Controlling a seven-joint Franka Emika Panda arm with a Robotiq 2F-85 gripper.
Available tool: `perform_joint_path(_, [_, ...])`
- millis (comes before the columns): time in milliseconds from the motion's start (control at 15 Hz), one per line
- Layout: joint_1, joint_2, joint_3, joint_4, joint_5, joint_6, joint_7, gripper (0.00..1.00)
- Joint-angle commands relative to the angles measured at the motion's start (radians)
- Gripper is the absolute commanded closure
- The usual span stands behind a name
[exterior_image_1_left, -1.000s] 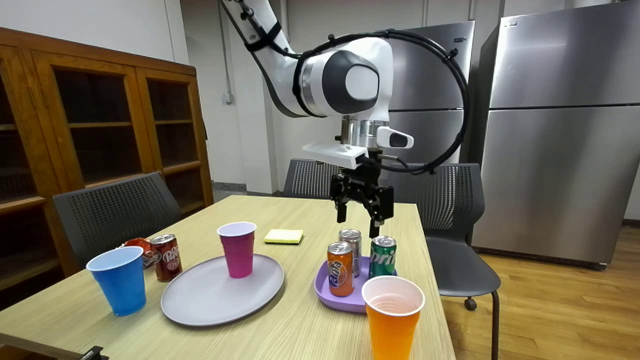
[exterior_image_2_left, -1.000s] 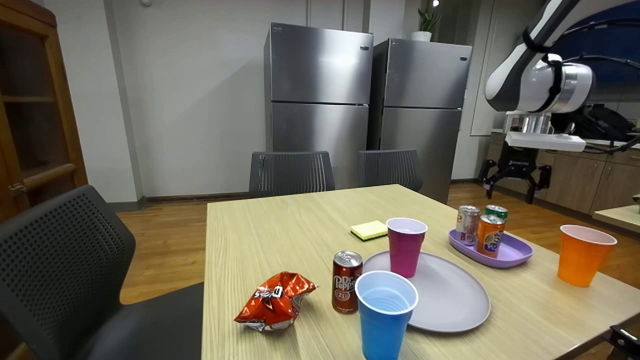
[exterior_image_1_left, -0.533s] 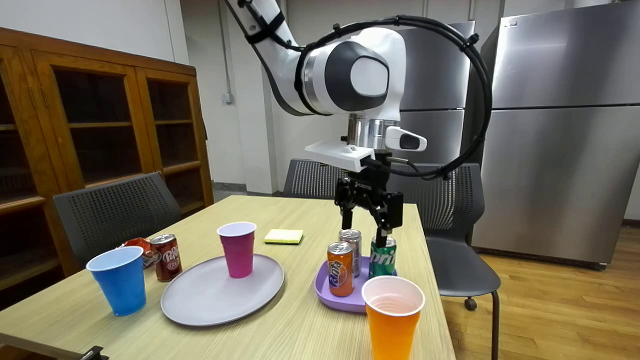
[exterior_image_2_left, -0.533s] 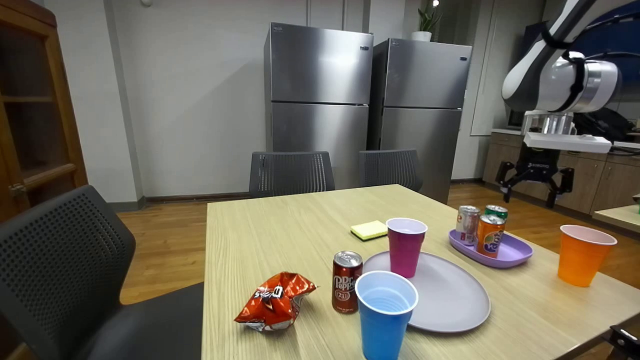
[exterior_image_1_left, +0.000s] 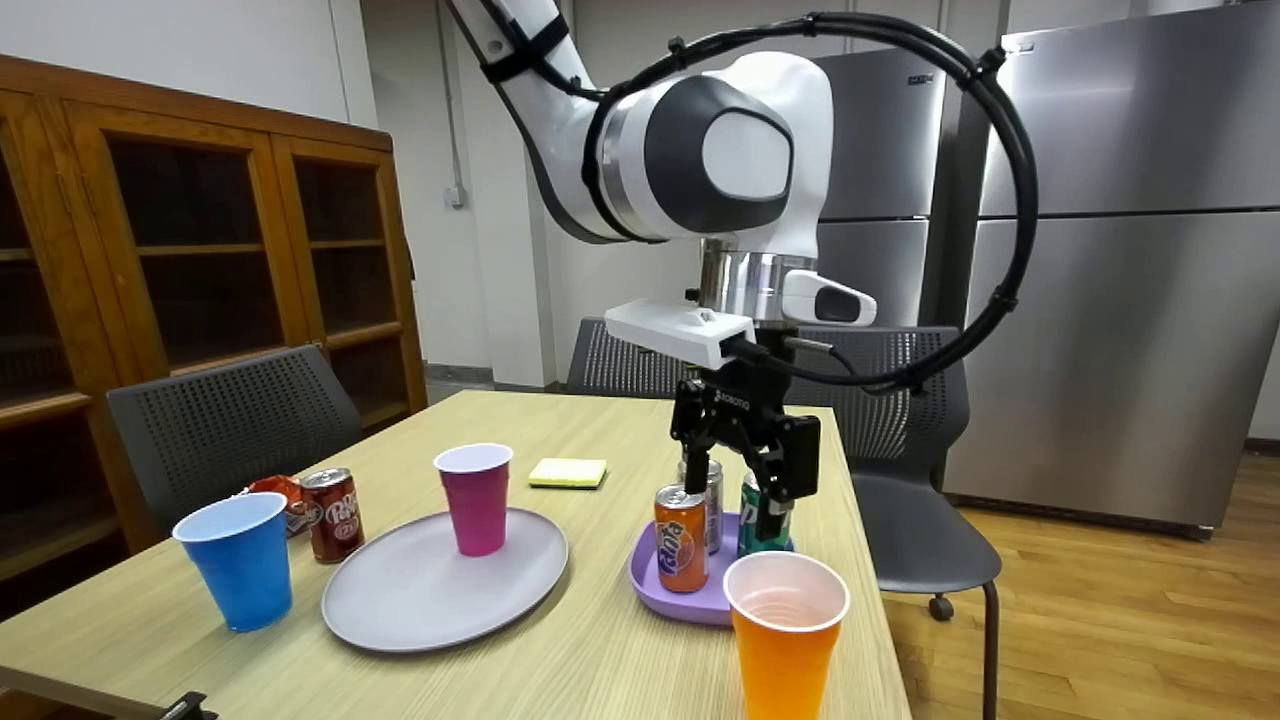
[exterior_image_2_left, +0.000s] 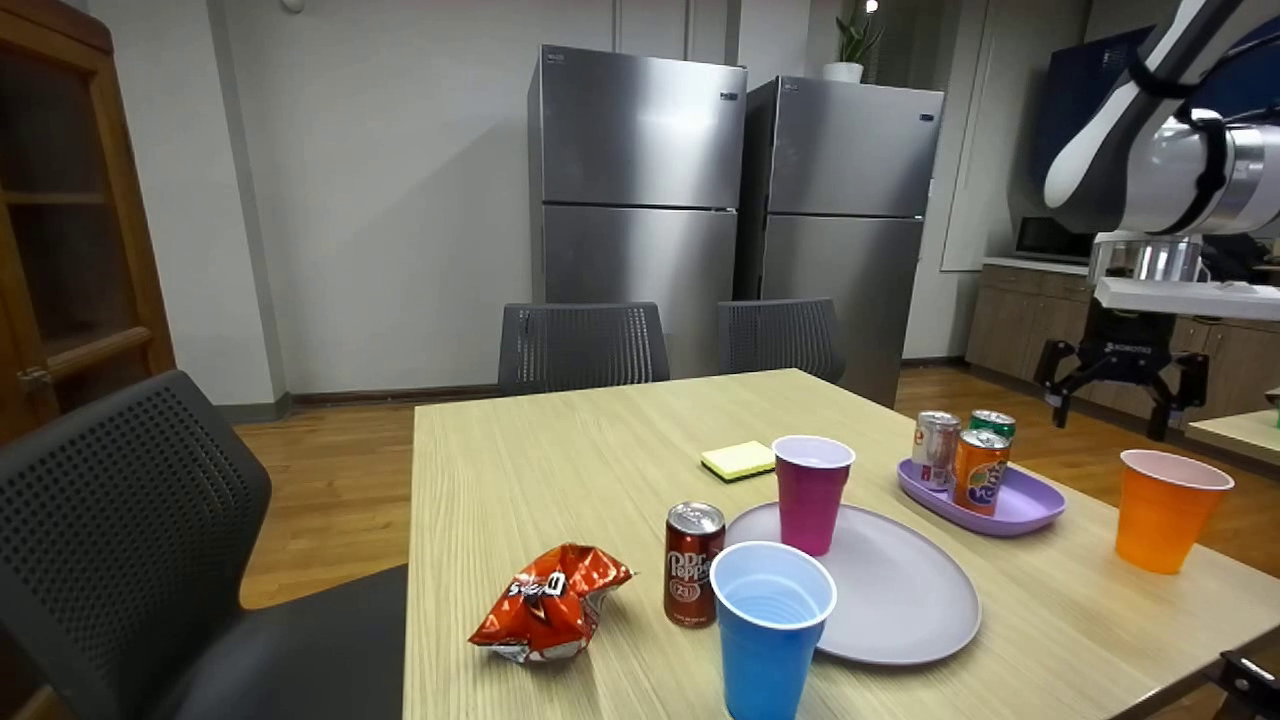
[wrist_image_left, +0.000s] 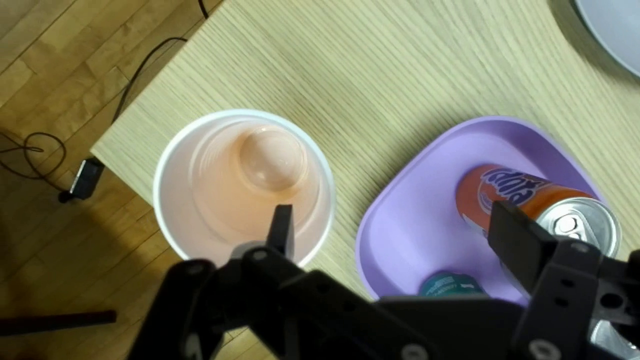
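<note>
Orange tapered plastic cup (exterior_image_1_left: 785, 670), standing mouth up on the pale wood-grain worktop (exterior_image_1_left: 620, 680), close to a corner. Unchanged since half a second ago: the cup itself, and the rounded lilac plastic tray (wrist_image_left: 425, 220) with orange metal Fanta can (exterior_image_1_left: 681, 545), silver metal can (exterior_image_2_left: 936, 455) and green metal can (exterior_image_1_left: 748, 530) set close together on it. Changed: lower and nearer to the cup now with the black two-fingered end effector (exterior_image_2_left: 1109, 420), spread wide at the fingers, hanging higher than the cup's rim and apart from cup and cans. Seen from the wrist, one fingertip overlapping the cup's white rim, the other overlapping the Fanta can.

Along one side of the cup, the worktop's edge and corner, with brown plank floor (wrist_image_left: 115, 232) beyond. Along the opposite side, a narrow strip of worktop, then the tray's raised wall. Wider stretch of worktop between tray and round grey plate (exterior_image_1_left: 410, 590), well apart from the cup.

In looks, vivid orange outside, pale peach within, smooth-walled, widening from a round base, visible through the open mouth, to a thick white lip.
</note>
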Motion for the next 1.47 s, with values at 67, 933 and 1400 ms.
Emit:
perform_joint_path(67, [-0.008,-0.043,-0.008,-0.067,-0.026,0.046,0.050,0.00])
perform_joint_path(933, [-0.002,0.051,-0.006,-0.052,-0.007,0.152,0.158,0.00])
perform_joint_path(1400, [-0.005,0.070,-0.008,-0.041,0.000,0.160,0.170,0.42])
